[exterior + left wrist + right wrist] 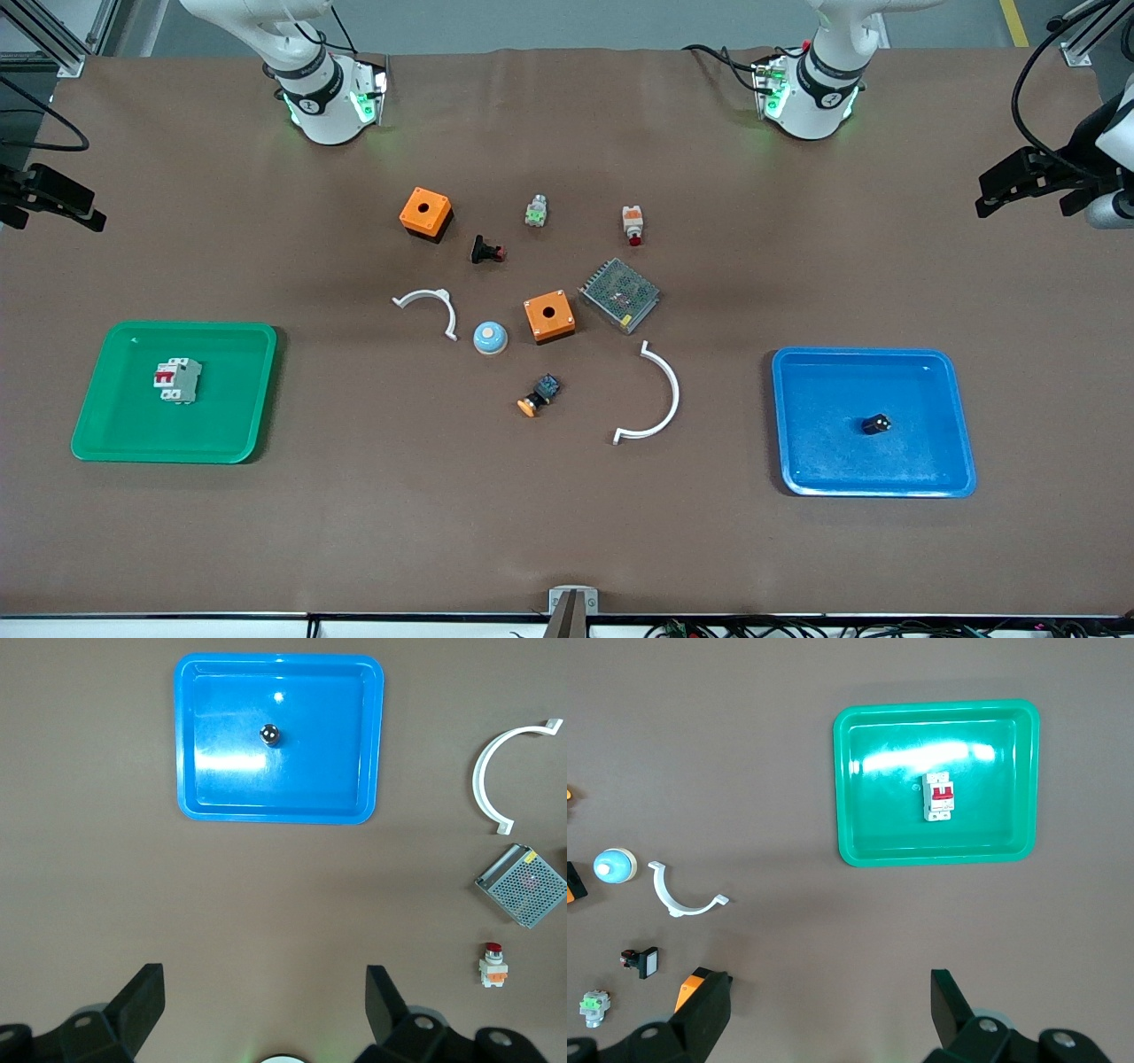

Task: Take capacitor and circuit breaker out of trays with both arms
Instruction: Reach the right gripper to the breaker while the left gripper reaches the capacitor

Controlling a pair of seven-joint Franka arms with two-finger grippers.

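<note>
The capacitor is a tiny black cylinder lying in the blue tray at the left arm's end of the table. It also shows in the left wrist view. The breaker, a light-grey block with a red lever, lies in the green tray at the right arm's end. It also shows in the right wrist view. My left gripper is open and empty, high over bare table. My right gripper is also open and empty, high over bare table. Both arms are drawn back near their bases.
Loose parts lie in the middle of the table: two orange boxes, a mesh power supply, two white arcs, a blue dome button, an orange-capped switch and a black flanged button.
</note>
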